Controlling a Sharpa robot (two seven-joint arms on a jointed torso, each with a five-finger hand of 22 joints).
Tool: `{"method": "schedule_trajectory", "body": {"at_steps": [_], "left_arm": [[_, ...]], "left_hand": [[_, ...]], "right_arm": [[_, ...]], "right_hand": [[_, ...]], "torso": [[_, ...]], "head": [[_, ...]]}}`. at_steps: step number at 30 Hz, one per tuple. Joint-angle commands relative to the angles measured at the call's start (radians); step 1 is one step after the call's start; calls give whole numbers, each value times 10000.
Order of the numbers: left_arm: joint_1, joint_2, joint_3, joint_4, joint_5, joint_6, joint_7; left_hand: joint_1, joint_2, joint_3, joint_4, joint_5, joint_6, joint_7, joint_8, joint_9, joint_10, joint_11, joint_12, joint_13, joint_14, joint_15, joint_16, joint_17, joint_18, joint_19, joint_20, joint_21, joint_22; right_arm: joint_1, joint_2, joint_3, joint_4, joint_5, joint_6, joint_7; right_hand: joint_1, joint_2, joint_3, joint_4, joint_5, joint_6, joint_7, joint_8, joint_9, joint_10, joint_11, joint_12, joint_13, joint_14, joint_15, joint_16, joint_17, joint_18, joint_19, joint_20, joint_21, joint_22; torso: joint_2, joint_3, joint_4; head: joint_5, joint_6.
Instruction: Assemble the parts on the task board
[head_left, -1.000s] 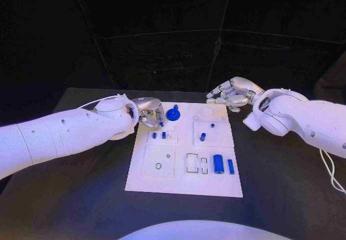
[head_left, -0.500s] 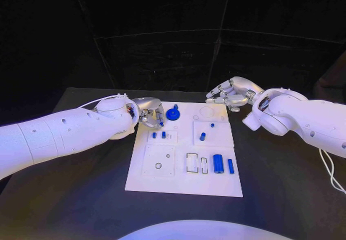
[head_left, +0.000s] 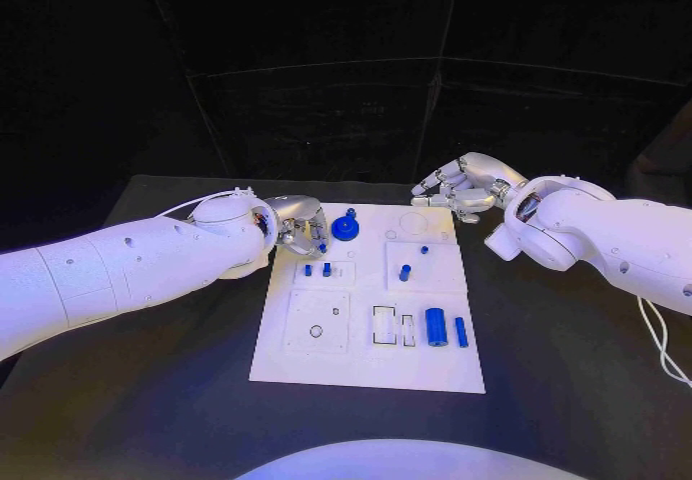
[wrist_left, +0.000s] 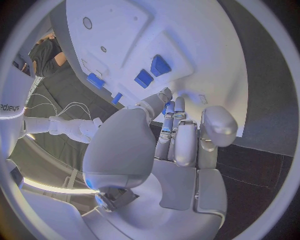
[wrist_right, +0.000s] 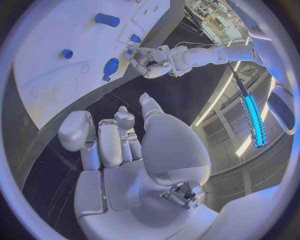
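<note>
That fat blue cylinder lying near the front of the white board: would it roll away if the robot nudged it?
Probably. The blue cylinder lies on its round side on the flat task board, so a sideways nudge would likely roll it. It looks rigid and smooth, perhaps slippery for fingers.

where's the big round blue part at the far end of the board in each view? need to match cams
Head view: round blue part at the far edge of the task board, just beside the left robot hand.
Left wrist view: I cannot pick it out for certain.
Right wrist view: round blue part on the board, beside the left robot hand.
Shared landmark: the left robot hand next to it.
</note>
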Motion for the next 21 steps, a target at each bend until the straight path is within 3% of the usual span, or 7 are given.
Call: {"method": "schedule_trajectory", "body": {"at_steps": [1,14,16,17,18,21], "left_arm": [[9,11,2,-11,138,147,-99],[7,-61,2,-14,154,77,-165],[7,-117,2,2,173,-9,-169],[7,-153,3,13,193,-54,-168],[6,-195,4,26,223,-96,-165],[6,-341,6,64,484,-226,-122]], "left_hand": [[-83,-60,-84,-13,-21,-127,15,-115,-32,4,103,-53,-19,300,53,-52,-19,-199,50,52,46,20],[-72,-202,-143,-71,-21,-846,150,-659,-157,-48,183,-215,-35,292,118,-57,-80,-199,25,115,67,78],[-60,-255,-182,-91,-19,-1188,161,-863,-167,-140,157,-268,-43,287,108,-65,-106,-191,18,119,62,80],[-59,-269,-205,-91,-24,-1311,139,-936,-163,-173,147,-283,-42,285,101,-67,-116,-186,13,118,54,74],[-59,-276,-221,-88,-20,-1377,137,-974,-159,-195,146,-291,-40,284,99,-69,-124,-183,9,117,45,67],[-63,-295,-264,-81,-20,-1426,153,-1007,-139,-302,171,-335,-46,266,108,-114,-203,-174,-9,122,2,23]], "right_arm": [[18,-8,5,22,-8,25,62],[18,-29,5,-9,-211,33,-122],[18,-33,5,-40,-479,73,-262],[18,-35,5,-52,-656,86,-332],[18,-38,5,-61,-850,97,-405],[17,-56,4,-68,-1436,118,-626]], "right_hand": [[67,15,-61,-15,19,-75,-7,48,-14,-85,1,-65,-16,288,-30,-45,2,136,-65,31,-43,-17],[104,39,-101,-6,-24,-86,-7,77,-15,-145,1,-131,-110,278,-30,-101,-60,152,-95,29,-104,-112],[254,97,-101,-37,-27,-143,14,101,-22,-1625,29,-2071,-2029,99,0,-480,-514,243,-315,43,-432,-643],[332,132,-93,-42,-28,-121,43,138,-16,-2046,37,-2608,-2457,-175,11,-1071,-1223,374,-663,66,-931,-1462],[453,154,-59,-84,-22,-50,34,191,-4,-2326,64,-2986,-2737,-367,20,-1491,-1700,480,-921,74,-1318,-2070],[891,214,138,-288,-237,200,32,315,9,-2649,62,-4105,-3734,-483,24,-1984,-2165,556,-1060,66,-1722,-2568]], "torso": [[-3,1,5],[-6,-6,9],[-4,-10,8],[-7,-15,10],[-7,-12,14],[-7,-12,19]], "head": [[-4,-8],[-14,-6],[-14,9],[-17,16],[-19,18],[-28,31]]}}
